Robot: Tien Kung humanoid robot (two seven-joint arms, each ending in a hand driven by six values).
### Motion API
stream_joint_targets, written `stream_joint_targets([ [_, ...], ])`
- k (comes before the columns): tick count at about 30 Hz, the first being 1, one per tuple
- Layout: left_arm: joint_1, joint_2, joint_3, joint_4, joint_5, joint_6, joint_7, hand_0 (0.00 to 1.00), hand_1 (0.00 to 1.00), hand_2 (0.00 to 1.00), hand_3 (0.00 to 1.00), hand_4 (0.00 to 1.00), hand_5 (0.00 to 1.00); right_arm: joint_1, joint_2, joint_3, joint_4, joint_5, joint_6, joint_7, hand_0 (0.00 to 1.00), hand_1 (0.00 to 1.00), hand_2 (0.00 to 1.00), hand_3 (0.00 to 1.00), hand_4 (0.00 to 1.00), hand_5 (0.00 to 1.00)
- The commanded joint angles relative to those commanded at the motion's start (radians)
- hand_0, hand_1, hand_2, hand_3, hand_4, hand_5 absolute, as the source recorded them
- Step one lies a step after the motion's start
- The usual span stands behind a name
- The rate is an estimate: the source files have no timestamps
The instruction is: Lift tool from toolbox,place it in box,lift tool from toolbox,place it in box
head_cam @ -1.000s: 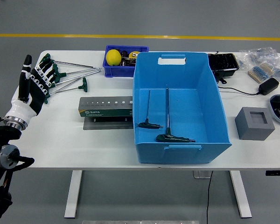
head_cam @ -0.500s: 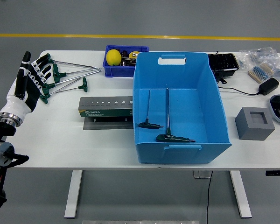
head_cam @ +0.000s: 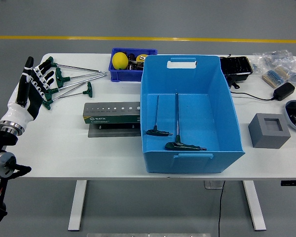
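Your left hand (head_cam: pixel 32 89) hovers at the frame's left edge, fingers spread and holding nothing, over the green-handled T-shaped hex keys (head_cam: pixel 71 79) fanned out at upper left. Two already lie in the large blue plastic box (head_cam: pixel 187 79). Closing on overlapping shafts could drag neighbours along.

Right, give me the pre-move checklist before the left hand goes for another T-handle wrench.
1. Left hand empty, fingers spread: ok.
2. T-handle wrenches on table beside hand, within apparent reach: ok.
3. Large blue box open: ok.
4. Two wrenches already lying in the box: ok.
5. Wrench holder sits between wrenches and box, path must clear it: cannot tell.
6. Right hand position: cannot tell, out of view.
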Motion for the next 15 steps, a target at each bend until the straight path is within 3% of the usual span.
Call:
stream_joint_targets([
  [15, 0.001, -0.007, 0.000, 0.002, 0.000, 0.000, 0.003, 0.998, 0.975, 0.998, 0.884, 0.982, 0.998, 0.004, -0.001, -0.003, 0.000, 0.004, 0.001, 0.001, 0.703, 0.680, 0.736, 0.563, 0.795, 0.689],
])
